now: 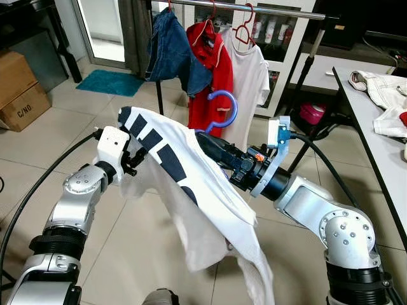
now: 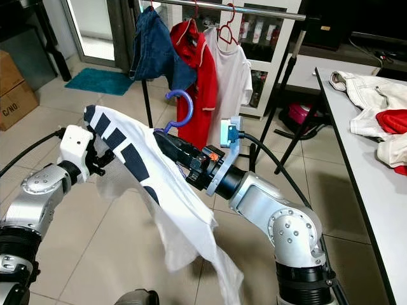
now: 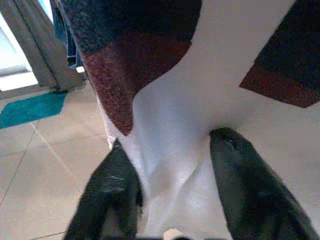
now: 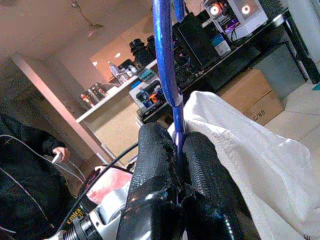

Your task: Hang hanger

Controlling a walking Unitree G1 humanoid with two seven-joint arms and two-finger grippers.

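Curved blue hanger (image 1: 219, 109) carries limp white shirt (image 1: 191, 197).

The hanger (image 1: 223, 109) is blue. The shirt (image 1: 191, 190) on it is white with dark navy bars. On the rail (image 1: 254, 7) hang a blue denim piece (image 1: 172, 51), a red top (image 1: 213, 60) with white trim and a white tee (image 1: 251, 79), on red hangers. The mat (image 1: 111, 82) is teal, the floor (image 1: 127, 254) beige tile. Both arms are silver with black fingers.
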